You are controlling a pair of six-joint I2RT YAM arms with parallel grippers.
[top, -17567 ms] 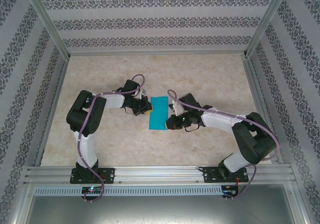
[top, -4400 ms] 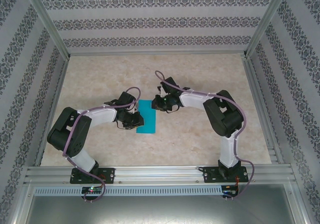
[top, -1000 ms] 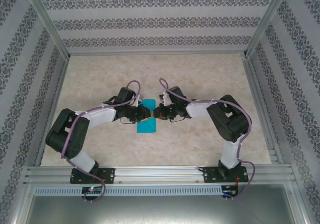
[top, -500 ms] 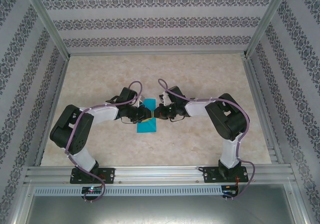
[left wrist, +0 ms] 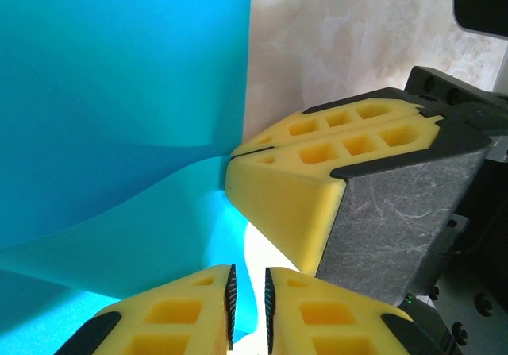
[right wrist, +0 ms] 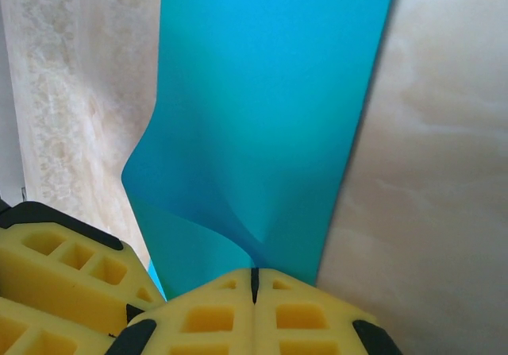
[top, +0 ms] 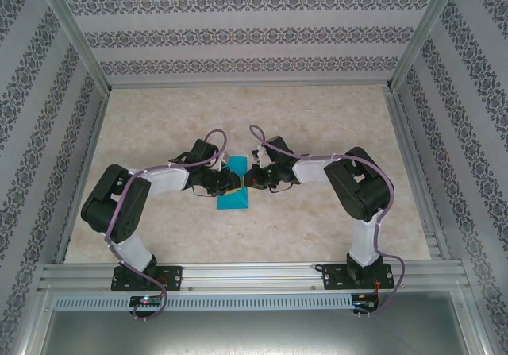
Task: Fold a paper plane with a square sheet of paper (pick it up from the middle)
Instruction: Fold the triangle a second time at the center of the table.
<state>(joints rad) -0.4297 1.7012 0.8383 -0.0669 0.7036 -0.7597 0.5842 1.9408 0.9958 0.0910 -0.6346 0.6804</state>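
Note:
The square sheet of paper (top: 232,201) is teal-blue and lies folded into a narrow strip at the table's middle. Its right edge is lifted and curled where both grippers meet. My right gripper (right wrist: 255,272) is shut on that lifted edge of the paper (right wrist: 270,93), which bulges upward just ahead of its yellow pads. My left gripper (left wrist: 248,269) faces it tip to tip, with its jaws a narrow slit apart. The paper (left wrist: 119,93) shows through that slit, and the pads do not press together. The right gripper's fingers (left wrist: 317,204) sit just beyond. No paper plane shape shows.
The beige marbled tabletop (top: 333,117) stretches bare around the paper. Patterned walls and aluminium posts (top: 75,33) enclose the table on three sides. Both arms reach inward, elbows (top: 111,204) out, with their bases on the near rail (top: 254,275).
Both grippers stay together at the paper's right edge. The left jaws have opened slightly and the left elbow has shifted a little right. The right gripper stays shut.

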